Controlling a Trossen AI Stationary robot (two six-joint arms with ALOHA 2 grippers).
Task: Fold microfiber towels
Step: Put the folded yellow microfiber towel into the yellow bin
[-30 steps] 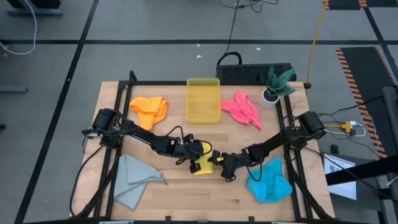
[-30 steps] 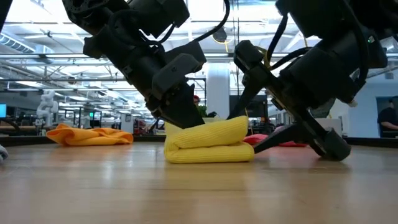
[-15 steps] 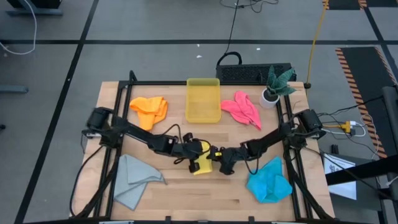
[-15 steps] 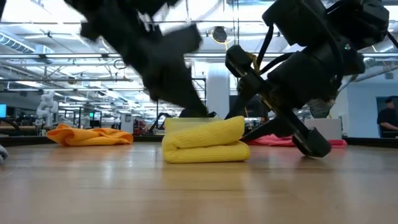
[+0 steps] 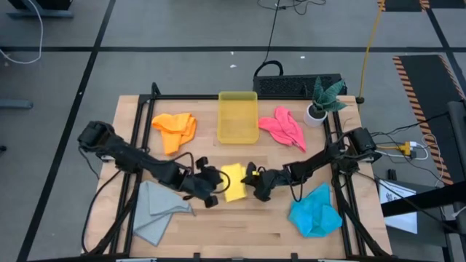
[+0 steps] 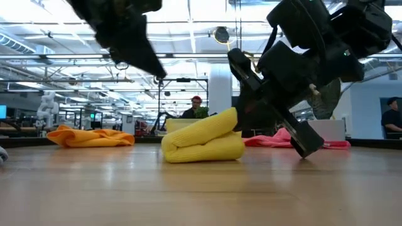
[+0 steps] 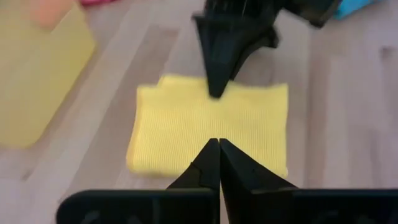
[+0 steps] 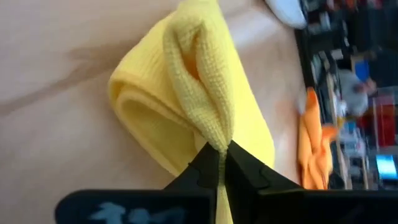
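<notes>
A folded yellow towel (image 5: 233, 182) lies at the table's middle near the front. My right gripper (image 5: 250, 180) is shut on its right-hand edge. My left gripper (image 5: 215, 191) is shut and hangs just left of the towel and above it (image 6: 141, 59), touching nothing. In the left wrist view its fingertips (image 7: 219, 149) point at the yellow towel (image 7: 205, 130). The orange towel (image 5: 175, 129), pink towel (image 5: 284, 127) and blue towel lie crumpled on the table, the grey towel flat. My right gripper pinches the upper fold of the yellow towel (image 8: 208, 127) between its two fingers, at the towel's right-hand edge. The fingers come slanting down from the table's right. That edge (image 6: 227, 118) is raised, so the top layer slopes; the lower layers rest on the table.
A translucent yellow bin (image 5: 238, 116) stands at the back middle, a potted plant (image 5: 324, 98) at the back right corner. The blue towel lies close under the right arm. Bare wood shows in front of the yellow towel.
My left gripper has drawn off the yellow towel toward the table's left edge and risen. My right gripper has moved left up to the towel and shut on its right edge. That edge of the top layer is now raised; the rest of the towel has stayed down.
</notes>
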